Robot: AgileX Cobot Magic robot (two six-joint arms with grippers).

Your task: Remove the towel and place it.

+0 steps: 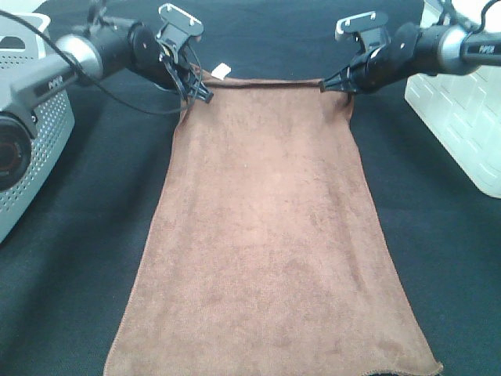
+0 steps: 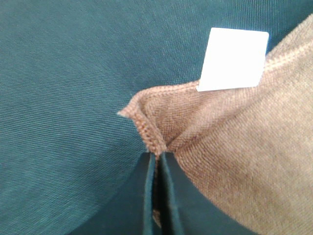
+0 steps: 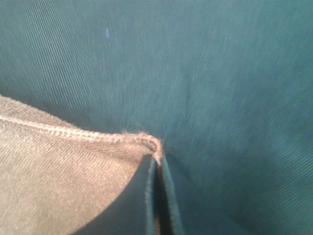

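— What did the left wrist camera catch?

— The left claw point(image 2: 157, 159), its two dark fingers point(image 2: 172, 196) pressed together on a stitched corner of the brown towel point(image 2: 244, 142). A sliver of brown cloth showed in the narrow slit between them.

— How did the cloth sit?

— The corner was pulled up into a small peak just beyond the fingertips, with the seam running along its fold. A white tag point(image 2: 233, 59) stuck out from the hem close by, flat and blank on the side that showed.

— And underneath?

— The dark teal tabletop point(image 2: 68, 98), finely woven. None of its edges or corners were in view, so I couldn't place the corner on it.
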